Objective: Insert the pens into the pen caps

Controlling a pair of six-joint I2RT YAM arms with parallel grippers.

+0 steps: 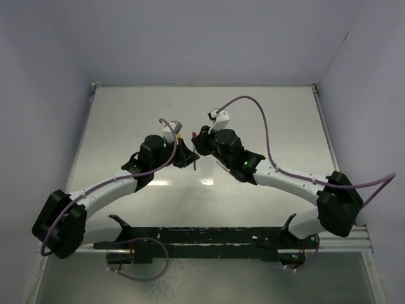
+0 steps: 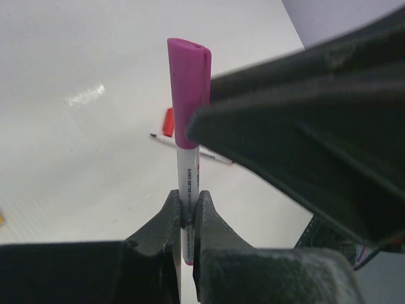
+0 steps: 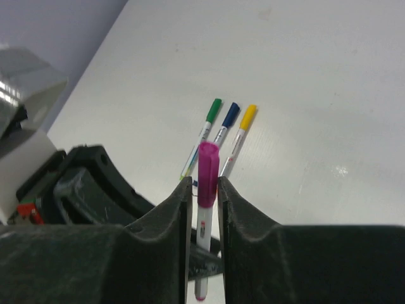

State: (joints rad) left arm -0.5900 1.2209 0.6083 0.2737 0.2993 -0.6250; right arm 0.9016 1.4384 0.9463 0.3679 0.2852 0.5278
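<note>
- my left claw point(image 2: 191, 200): pressed together on the whitish barrel of the purple pen point(image 2: 188, 174), low on the shaft; pen stands upright out of the pinch.
- purple cap point(image 2: 188, 88) is seated on the pen's top end.
- my right claw point(image 3: 204, 182): fingers flank that cap, narrowly spread; sliver of a gap on one side, other pad right at the cap, contact unclear.
- both claws meet above the middle of the white table point(image 3: 316, 76).
- beyond my right fingers, flat on the table: green pen point(image 3: 212, 114), blue pen point(image 3: 228, 117), yellow pen point(image 3: 245, 120), side by side, coloured ends away from me.
- red pen point(image 2: 168, 121) lies flat behind the upright one.
</note>
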